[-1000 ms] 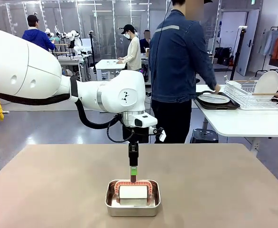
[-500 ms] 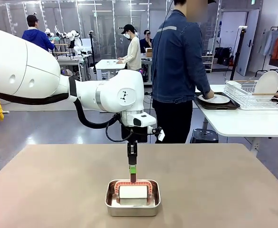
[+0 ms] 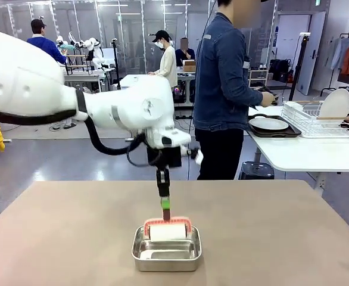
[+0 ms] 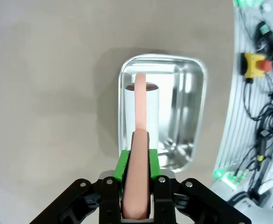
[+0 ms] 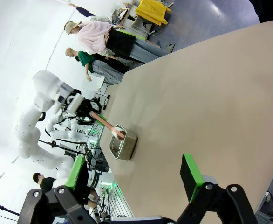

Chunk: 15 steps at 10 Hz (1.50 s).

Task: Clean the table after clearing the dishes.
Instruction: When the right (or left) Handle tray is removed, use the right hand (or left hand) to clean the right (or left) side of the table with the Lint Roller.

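The taupe table (image 3: 281, 226) spreads across the front view. My left gripper (image 3: 165, 205) points straight down over it, shut on the pink handle of a white cleaning roller (image 3: 167, 231). The roller hangs at the rim of a small steel pan (image 3: 166, 254). In the left wrist view the gripper (image 4: 136, 163) clamps the pink handle, with the roller (image 4: 141, 109) over the pan (image 4: 192, 116). My right gripper (image 5: 133, 175) stands open above the table (image 5: 206, 102) with nothing between its green pads. One of the dishes, a white plate (image 3: 268, 124), lies on a dark tray on the white side table.
A person in a denim jacket (image 3: 222, 77) stands at the far side, turned toward the white table (image 3: 305, 152), which carries a wire rack (image 3: 317, 119) with a plate in it. The right wrist view has the pan (image 5: 125, 145) far off near the table's edge.
My left gripper has risen and lifted the roller from the pan's floor up to its rim. The person's hand has come off the plate on the tray.
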Available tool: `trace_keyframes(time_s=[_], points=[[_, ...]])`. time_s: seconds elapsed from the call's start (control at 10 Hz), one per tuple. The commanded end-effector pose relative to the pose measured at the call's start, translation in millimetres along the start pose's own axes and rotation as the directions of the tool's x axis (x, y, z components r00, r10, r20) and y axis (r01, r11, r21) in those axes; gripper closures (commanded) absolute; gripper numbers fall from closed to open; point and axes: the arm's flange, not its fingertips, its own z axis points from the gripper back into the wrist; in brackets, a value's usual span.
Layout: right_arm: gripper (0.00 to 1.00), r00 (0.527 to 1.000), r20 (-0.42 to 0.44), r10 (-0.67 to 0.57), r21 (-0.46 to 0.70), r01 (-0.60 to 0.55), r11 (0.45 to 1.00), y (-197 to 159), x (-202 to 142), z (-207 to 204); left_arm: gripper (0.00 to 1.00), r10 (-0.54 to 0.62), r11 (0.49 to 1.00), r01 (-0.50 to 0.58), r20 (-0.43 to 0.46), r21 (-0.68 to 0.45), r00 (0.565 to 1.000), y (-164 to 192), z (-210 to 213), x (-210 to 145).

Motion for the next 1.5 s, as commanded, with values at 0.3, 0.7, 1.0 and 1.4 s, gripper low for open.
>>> trace_keyframes(time_s=[0.3, 0.7, 1.0, 1.4], points=[[0.00, 1.000, -0.001, 0.002, -0.011, -0.002, 1.000, 5, -4, -2, 1.00, 0.473, 0.880, -0.452, 0.344, -0.145, 0.811, -30, 98, -142], [0.00, 1.000, -0.001, 0.002, -0.011, -0.002, 1.000, 5, -4, -2, 1.00, 0.742, 0.651, -0.678, 0.476, -0.342, 0.472, -18, 44, -235], [0.00, 1.000, -0.001, 0.002, -0.011, -0.002, 1.000, 5, -4, -2, 1.00, 0.862, 0.409, -0.801, 0.472, -0.438, 0.183, -12, -2, -282], [0.00, 1.000, -0.001, 0.002, -0.011, -0.002, 1.000, 5, -4, -2, 1.00, 0.869, 0.418, -0.800, 0.445, -0.429, 0.216, -2, -10, -295]])
